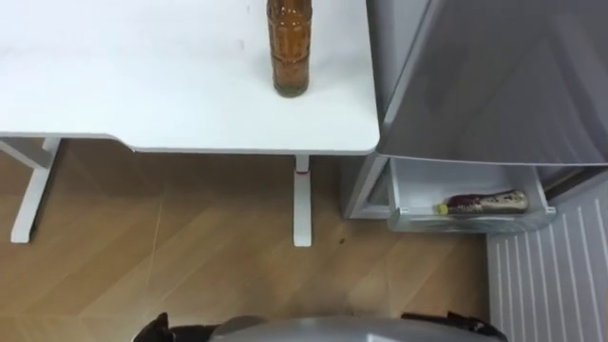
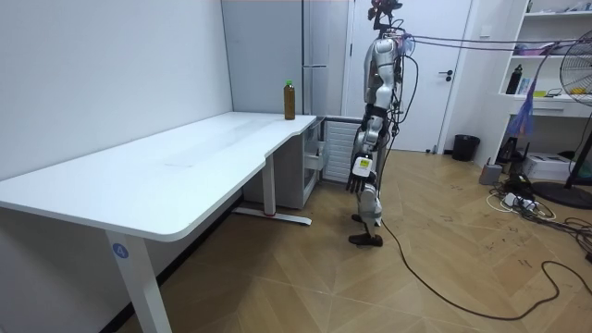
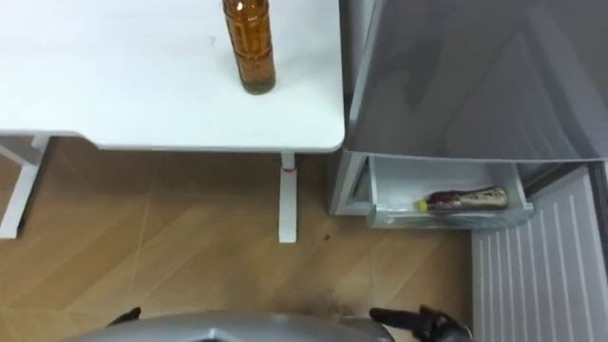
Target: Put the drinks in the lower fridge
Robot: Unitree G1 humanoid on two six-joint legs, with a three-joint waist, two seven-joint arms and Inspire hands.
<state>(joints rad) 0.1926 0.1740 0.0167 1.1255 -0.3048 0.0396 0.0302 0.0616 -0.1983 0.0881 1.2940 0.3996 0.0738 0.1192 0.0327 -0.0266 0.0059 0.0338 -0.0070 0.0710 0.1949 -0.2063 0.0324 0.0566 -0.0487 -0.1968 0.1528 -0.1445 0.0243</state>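
A lying bottle (image 1: 481,202) is seen in the fridge (image 1: 494,76) drawer (image 1: 407,190). Beside the fridge, an amber bottle (image 1: 289,47) on the table (image 1: 142,95) is judged next to be grasped. The left hand (image 1: 152,331) and right hand (image 3: 427,325) are apart.

We see a room under bright, even light that falls from above: the white table (image 1: 142,85) is lit so strongly that its top shows almost no surface detail, and the amber bottle (image 1: 290,47) standing on it glows through, with just a small soft shadow at its base. Beneath the table's edge a faint, soft-edged shadow lies on the wooden floor (image 1: 190,247). The grey fridge door (image 1: 494,76) carries dull, mottled reflections, and in the room view the floor shows a pale sheen.
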